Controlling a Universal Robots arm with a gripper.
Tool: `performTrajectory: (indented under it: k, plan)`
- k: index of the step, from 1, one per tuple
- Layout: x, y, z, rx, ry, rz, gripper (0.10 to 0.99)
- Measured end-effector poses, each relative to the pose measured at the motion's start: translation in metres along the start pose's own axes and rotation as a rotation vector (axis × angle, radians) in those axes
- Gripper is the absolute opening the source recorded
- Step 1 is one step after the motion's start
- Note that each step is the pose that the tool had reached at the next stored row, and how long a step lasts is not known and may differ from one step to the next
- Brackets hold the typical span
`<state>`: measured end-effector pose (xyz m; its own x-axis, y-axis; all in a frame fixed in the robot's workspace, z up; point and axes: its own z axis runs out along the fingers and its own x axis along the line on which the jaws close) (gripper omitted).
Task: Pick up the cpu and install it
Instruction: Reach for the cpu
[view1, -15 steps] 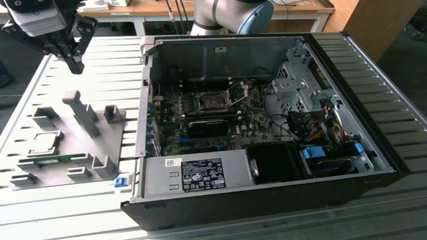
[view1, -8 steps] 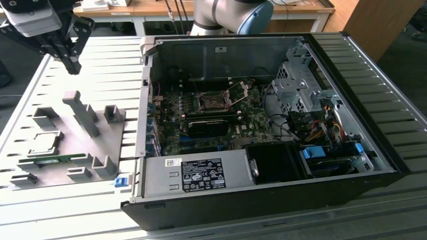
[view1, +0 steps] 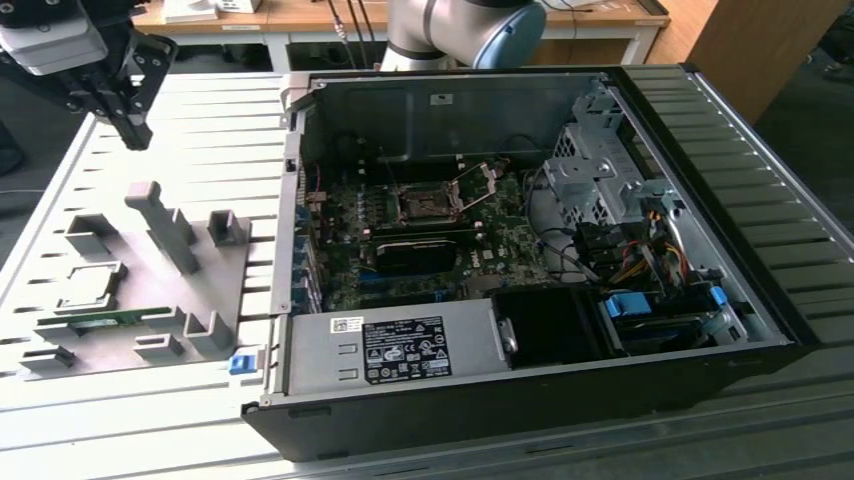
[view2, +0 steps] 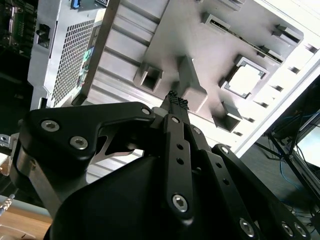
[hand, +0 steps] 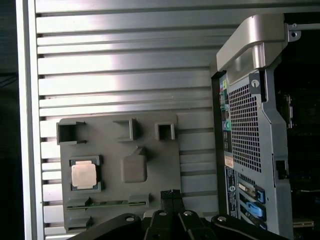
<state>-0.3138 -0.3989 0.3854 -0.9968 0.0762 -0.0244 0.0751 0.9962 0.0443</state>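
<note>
Tool (view2: 176, 100) closed, empty, above grey tray (hand: 165, 165); cpu (hand: 83, 175) in its pocket; computer case (hand: 250, 125) beside

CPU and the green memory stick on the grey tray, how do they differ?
The cpu is square with a pale silvery top; the memory stick is long, narrow and green. The cpu lies flat, face up, while the memory stick shows just a thin edge. Both sit in holders on the tray.

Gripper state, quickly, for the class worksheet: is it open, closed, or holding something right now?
Black two-finger gripper: closed, holding nothing. The small square silvery-grey cpu lies in the flat grey parts tray.
</note>
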Motion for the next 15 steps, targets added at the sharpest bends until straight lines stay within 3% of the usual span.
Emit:
performTrajectory:
  k: [15]
  plan:
    - [0.0194,-0.0015,0.0008,0.0,0.0,0.0,0.106]
